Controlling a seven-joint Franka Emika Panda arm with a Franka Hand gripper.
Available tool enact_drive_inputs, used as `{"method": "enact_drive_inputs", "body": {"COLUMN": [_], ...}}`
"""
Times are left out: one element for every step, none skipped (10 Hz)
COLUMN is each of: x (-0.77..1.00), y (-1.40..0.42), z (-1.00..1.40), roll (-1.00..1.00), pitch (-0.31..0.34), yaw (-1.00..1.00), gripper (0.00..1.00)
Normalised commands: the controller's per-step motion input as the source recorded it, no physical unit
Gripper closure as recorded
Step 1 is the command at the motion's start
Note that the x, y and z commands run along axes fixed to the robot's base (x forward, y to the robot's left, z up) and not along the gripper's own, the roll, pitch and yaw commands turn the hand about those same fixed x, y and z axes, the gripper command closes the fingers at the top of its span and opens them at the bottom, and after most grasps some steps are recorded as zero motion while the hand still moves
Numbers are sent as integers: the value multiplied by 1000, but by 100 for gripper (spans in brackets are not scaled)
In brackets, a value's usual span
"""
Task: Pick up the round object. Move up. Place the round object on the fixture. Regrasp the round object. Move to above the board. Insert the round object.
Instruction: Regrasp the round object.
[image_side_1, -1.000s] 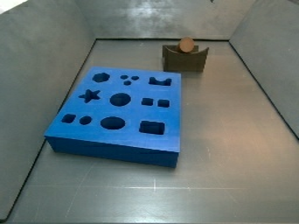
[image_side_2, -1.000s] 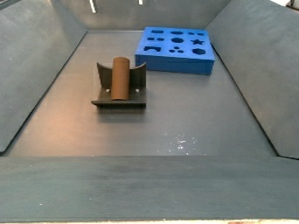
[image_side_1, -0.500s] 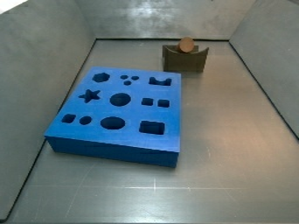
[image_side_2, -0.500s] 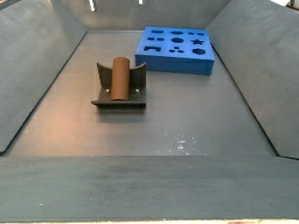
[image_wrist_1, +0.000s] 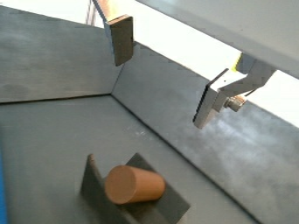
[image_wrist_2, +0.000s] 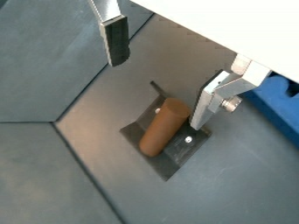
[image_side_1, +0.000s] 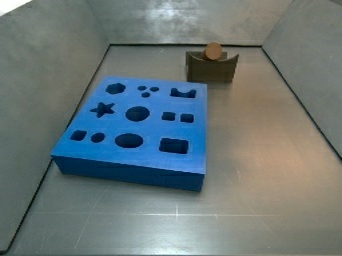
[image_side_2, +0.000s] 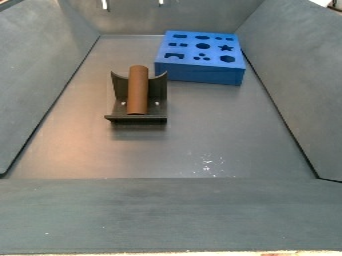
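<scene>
Grey walled enclosure w/ a flat grey floor (image_side_2: 201, 140); sloped grey walls on all sides in both side views. We see the board (image_side_1: 134, 125), blue w/ dark cut-outs (star, circles, squares, crown), lying flat on the floor; also visible toward the far end in a side view (image_side_2: 203, 57); a blue edge of it shows in a wrist view (image_wrist_2: 281, 101). The fixture (image_side_1: 211, 67) stands apart from the board, near a wall; the round object (image_side_2: 134, 86) lies across its notch, resting lengthwise on it; we see its circular end in a side view (image_side_1: 211, 49) and in a wrist view (image_wrist_1: 132, 185), its full length in a wrist view (image_wrist_2: 163, 126).

The gripper (image_wrist_2: 158, 64) shows in the wrist views, only its fingertips at the top edge of a side view; it hangs above the fixture & peg, not touching either. Its fingers (image_wrist_2: 114, 37) are flat silver plates w/ dark pads; the jaws stand wide apart w/ nothing between them. In a wrist view (image_wrist_1: 163, 72) we see the same: jaws spread, empty, peg below on the fixture (image_wrist_1: 163, 206).
</scene>
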Motion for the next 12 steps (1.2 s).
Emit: {"method": "enact_drive_inputs", "body": {"x": [38, 45, 48, 55, 61, 71, 80, 90, 95, 98, 91, 83], "y": [-28, -32, -32, -36, -36, -38, -39, -46, -49, -46, -41, -39], "z": [-10, -15, -15, -10, -8, -14, -14, -20, -20, -19, -18, -14], "roll": [1000, 1000, 1000, 1000, 1000, 1000, 1000, 1000, 940, 734, 496, 371], "pitch": [15, 32, 49, 76, 90, 130, 165, 224, 244, 234, 202, 165], "yaw": [22, 26, 31, 42, 49, 68, 90, 137, 121, 141, 176, 198], "gripper": [0, 0, 0, 0, 0, 0, 0, 0, 0, 0, 0, 0]}}
